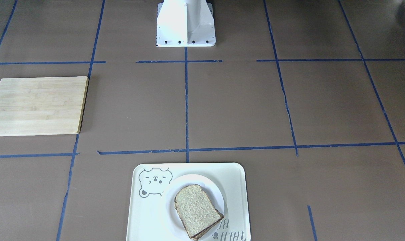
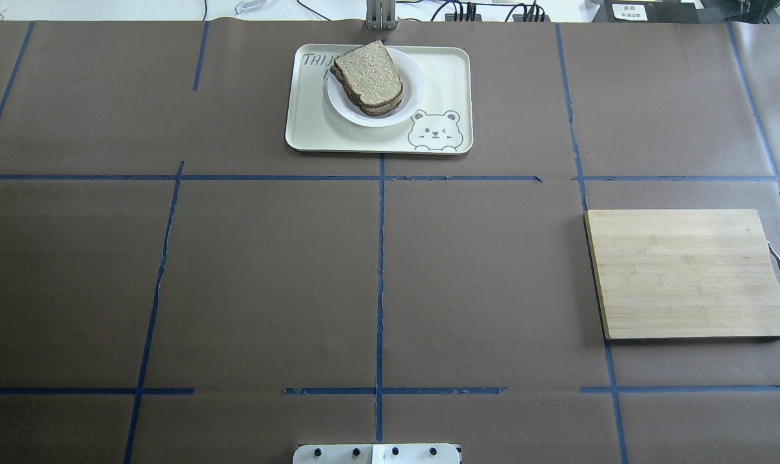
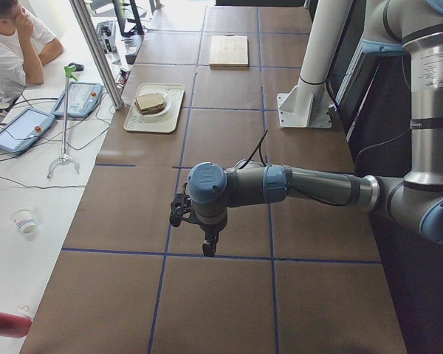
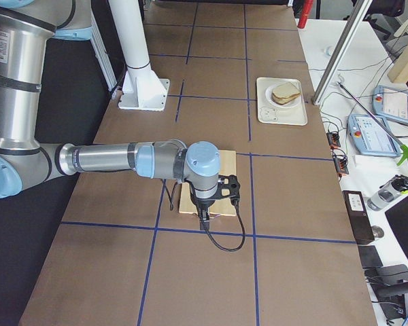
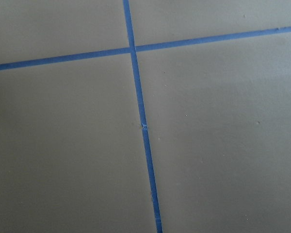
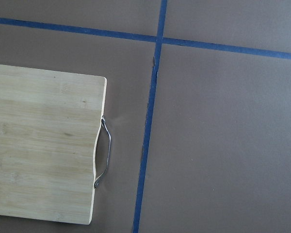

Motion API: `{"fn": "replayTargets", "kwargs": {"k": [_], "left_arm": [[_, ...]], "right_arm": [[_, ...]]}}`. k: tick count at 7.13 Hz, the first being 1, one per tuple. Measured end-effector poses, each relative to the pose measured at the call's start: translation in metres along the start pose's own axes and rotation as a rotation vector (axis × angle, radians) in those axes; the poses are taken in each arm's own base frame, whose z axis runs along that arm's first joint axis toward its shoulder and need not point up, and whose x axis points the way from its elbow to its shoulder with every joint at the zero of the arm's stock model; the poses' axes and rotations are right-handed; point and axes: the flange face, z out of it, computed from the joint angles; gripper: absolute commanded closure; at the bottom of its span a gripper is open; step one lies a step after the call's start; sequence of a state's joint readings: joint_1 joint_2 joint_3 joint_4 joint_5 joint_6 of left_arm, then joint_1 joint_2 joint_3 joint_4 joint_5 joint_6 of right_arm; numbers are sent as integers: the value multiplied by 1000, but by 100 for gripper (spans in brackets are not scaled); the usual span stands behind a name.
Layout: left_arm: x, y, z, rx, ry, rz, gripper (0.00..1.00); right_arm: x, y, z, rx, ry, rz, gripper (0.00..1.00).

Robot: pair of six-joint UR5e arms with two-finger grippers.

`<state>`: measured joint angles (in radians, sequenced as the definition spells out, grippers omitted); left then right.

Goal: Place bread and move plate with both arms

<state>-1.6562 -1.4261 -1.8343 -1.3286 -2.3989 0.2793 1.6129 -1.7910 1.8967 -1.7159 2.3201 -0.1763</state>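
Brown paper covers the table (image 2: pixel 267 277), gridded with blue tape (image 2: pixel 380 277); at its far middle the bread (image 2: pixel 367 74) lies on the plate (image 2: pixel 412 90), seemingly atop another slice (image 2: pixel 378 107), and the plate stands in the tray (image 2: pixel 448 71); the board (image 2: pixel 686 274) on the robot's right is bare. Both arms hang over the table's ends, well apart from the food; the left gripper (image 3: pixel 209 245) and right gripper (image 4: pixel 205 219) point down, and whether either is open or closed I cannot tell from the side. To my eye the placing is done and nothing is in hand; if the plate must travel further, both grippers need to reach opposite rims and lift level so the bread doesn't slide. On the tray I read "THI", the rest hidden by the plate, beside a winking bear (image 2: pixel 434 131).
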Motion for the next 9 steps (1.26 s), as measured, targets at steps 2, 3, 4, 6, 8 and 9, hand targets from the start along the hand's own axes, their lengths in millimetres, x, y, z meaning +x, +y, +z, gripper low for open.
{"fn": "replayTargets", "kwargs": {"k": [2, 3, 4, 6, 8, 9], "left_arm": [[-4, 3, 4, -10, -11, -6, 0], [-2, 2, 2, -7, -13, -3, 0], [0, -1, 0, -4, -12, 2, 0], [0, -4, 1, -5, -11, 4, 0], [0, -7, 0, -3, -14, 8, 0], [0, -8, 0, -2, -15, 9, 0]], "right_arm": [[-7, -2, 7, -21, 10, -27, 0], [-9, -3, 8, -24, 8, -33, 0], [-10, -3, 9, -24, 7, -35, 0], [-8, -5, 11, -28, 4, -30, 0], [-10, -6, 12, -26, -21, -26, 0], [-11, -6, 13, -24, -42, -23, 0]]}}
